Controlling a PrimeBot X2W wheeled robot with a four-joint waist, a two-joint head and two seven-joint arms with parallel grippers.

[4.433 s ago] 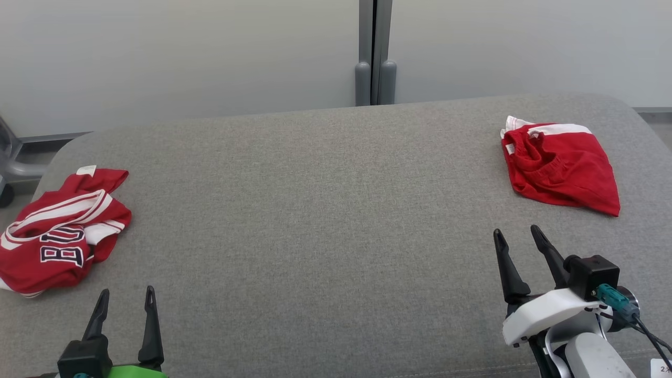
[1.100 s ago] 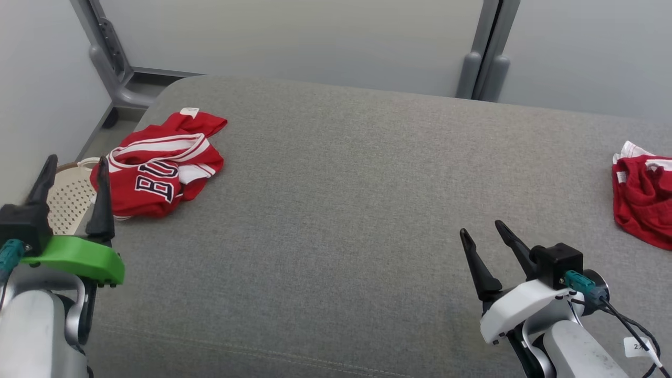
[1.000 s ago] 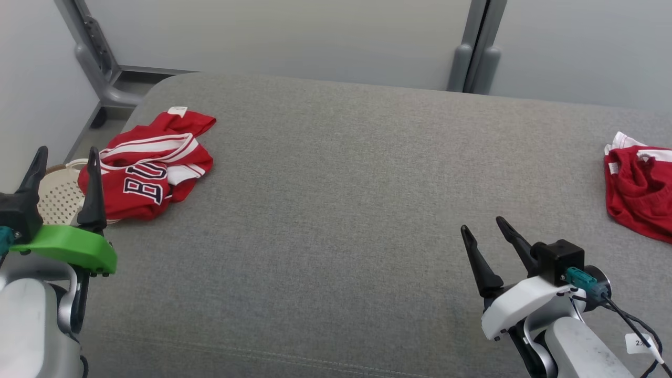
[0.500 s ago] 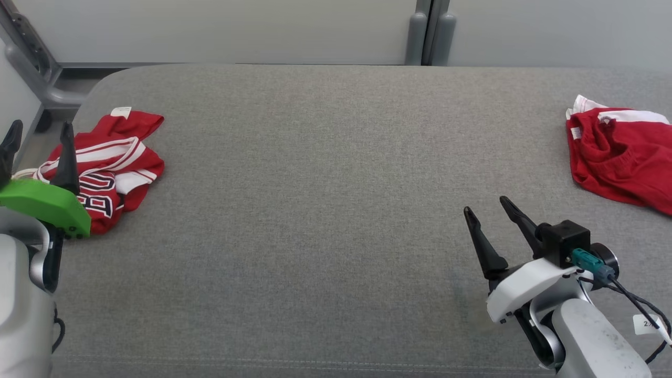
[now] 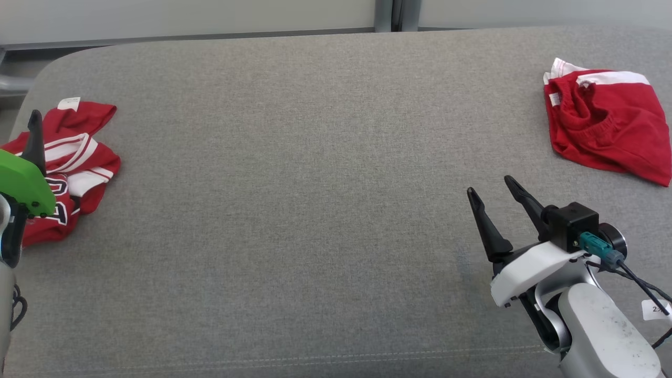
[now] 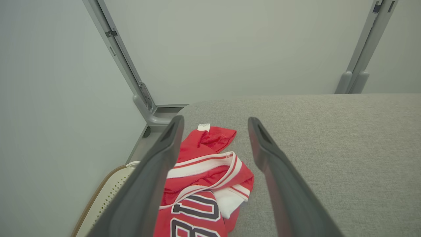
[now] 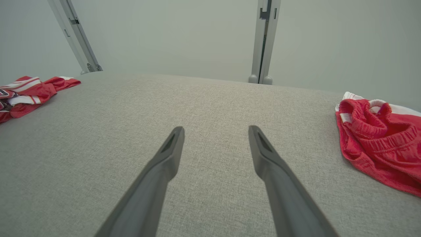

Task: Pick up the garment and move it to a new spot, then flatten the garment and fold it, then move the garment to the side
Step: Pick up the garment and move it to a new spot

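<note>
Red jersey (image 5: 79, 163) with white stripes and dark lettering lies crumpled at the left end of the grey table (image 5: 294, 157), close to its edge. The left jaws hang over it, spread wide and holding nothing. The right jaws stand wide apart too, empty, above bare cloth near the front right. Red shorts (image 5: 604, 131) lie bunched at the far right end, well apart from the jersey.
</note>
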